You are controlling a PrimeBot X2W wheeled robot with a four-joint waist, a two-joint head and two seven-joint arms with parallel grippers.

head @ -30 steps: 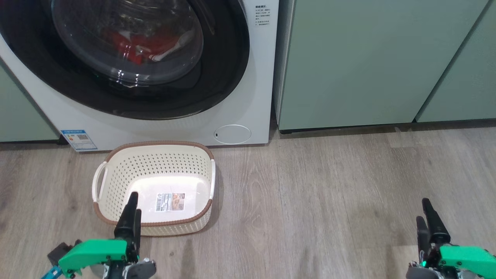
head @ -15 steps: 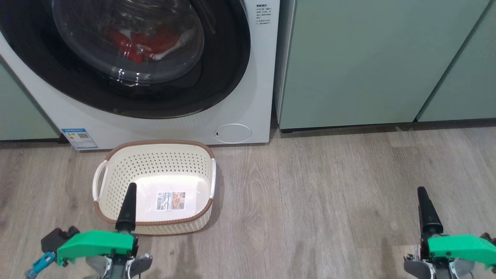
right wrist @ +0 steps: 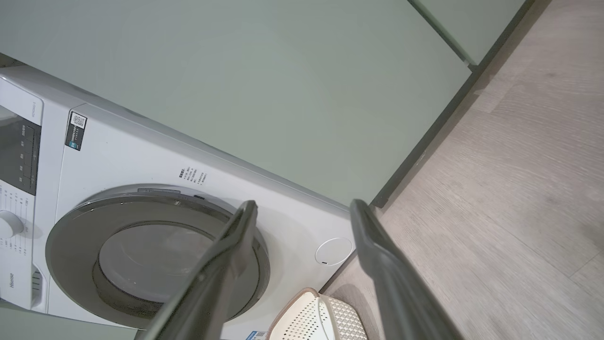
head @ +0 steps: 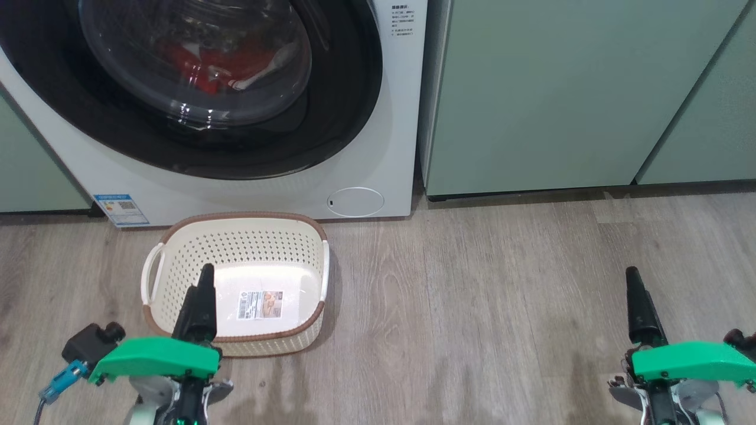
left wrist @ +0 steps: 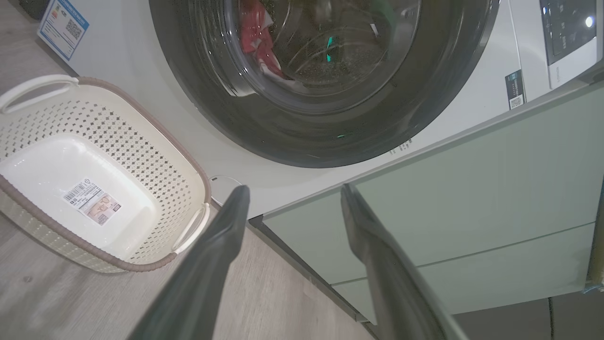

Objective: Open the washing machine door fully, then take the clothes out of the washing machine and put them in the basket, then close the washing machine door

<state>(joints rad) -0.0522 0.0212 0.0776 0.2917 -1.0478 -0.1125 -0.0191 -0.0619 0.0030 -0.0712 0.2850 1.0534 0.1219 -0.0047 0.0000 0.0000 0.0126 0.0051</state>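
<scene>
Fingers of the left gripper stood well apart and held nothing, close to the basket. The right gripper was spread just as wide, also empty, over the wooden floor. Inside the basket lay a paper label with a barcode and a small picture, its print too small to read. Just behind, the washing machine carried a blue-white sticker with a QR code and tiny unreadable lettering. The washing machine door was closed, with the clothes showing red behind the glass. Pale green cabinets stood alongside.
</scene>
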